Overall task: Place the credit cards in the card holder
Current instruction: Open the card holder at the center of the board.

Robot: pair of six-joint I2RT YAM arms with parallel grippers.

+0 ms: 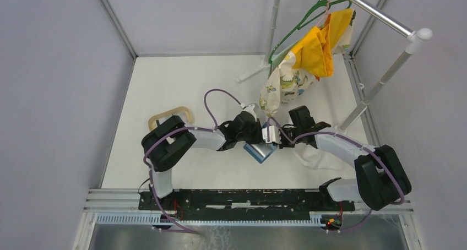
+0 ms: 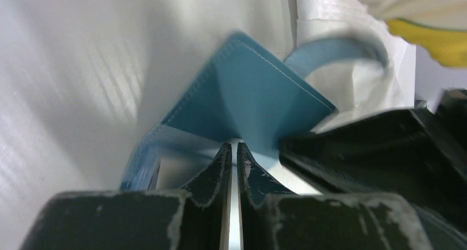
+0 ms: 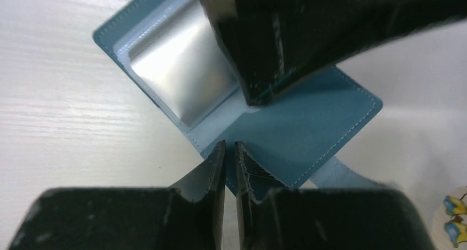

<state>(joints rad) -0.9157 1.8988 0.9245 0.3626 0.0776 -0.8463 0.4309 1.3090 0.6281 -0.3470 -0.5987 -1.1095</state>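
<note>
The blue card holder (image 1: pixel 260 152) lies open between the two arms at the middle of the table. In the right wrist view the card holder (image 3: pixel 308 123) shows a shiny silver pocket (image 3: pixel 176 74) and a pale blue strap (image 3: pixel 344 174). My left gripper (image 2: pixel 233 146) is shut on a thin pale inner leaf, with the card holder's blue cover (image 2: pixel 248 96) rising ahead. Its black fingers (image 3: pixel 264 52) come down on the fold. My right gripper (image 3: pixel 230 145) is shut on the near blue edge. The credit cards are in the tan tray, partly hidden by the left arm.
A tan oval tray (image 1: pixel 170 117) sits behind the left arm. A white cloth (image 1: pixel 316 157) lies under the right arm. At the back right a clothes rack (image 1: pixel 385 76) carries a yellow garment (image 1: pixel 319 46) and a patterned cloth (image 1: pixel 283 85) on a green hanger.
</note>
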